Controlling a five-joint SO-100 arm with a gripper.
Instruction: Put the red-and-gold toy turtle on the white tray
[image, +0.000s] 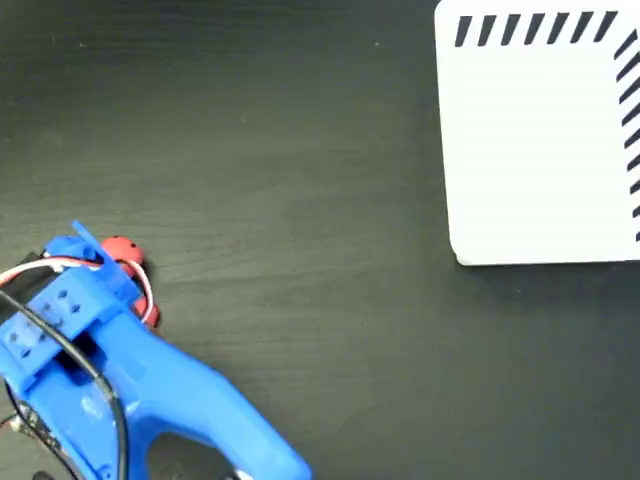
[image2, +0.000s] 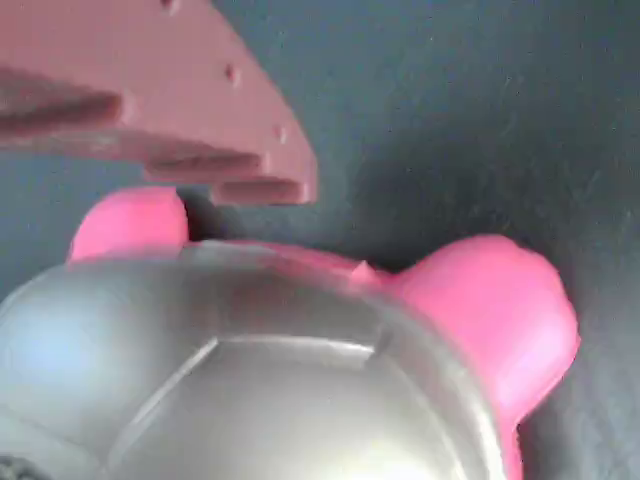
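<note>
Fixed view: blue arm (image: 150, 390) low left on dark table (image: 300, 200); turtle (image: 125, 250) mostly hidden under gripper (image: 105, 265); white tray (image: 540, 150) top right, well apart. Wrist view: one finger (image2: 170, 100) just above shell — grip state can't tell.

A shiny silver-looking domed turtle shell (image2: 250, 390) with pink plastic limbs fills the wrist view; one toothed gripper finger (image2: 150, 90) hangs just above it.

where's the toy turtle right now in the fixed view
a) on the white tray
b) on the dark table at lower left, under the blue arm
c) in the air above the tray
b: the red-and-gold toy turtle peeks out beside the blue arm at lower left, far from the white tray at upper right.
</note>
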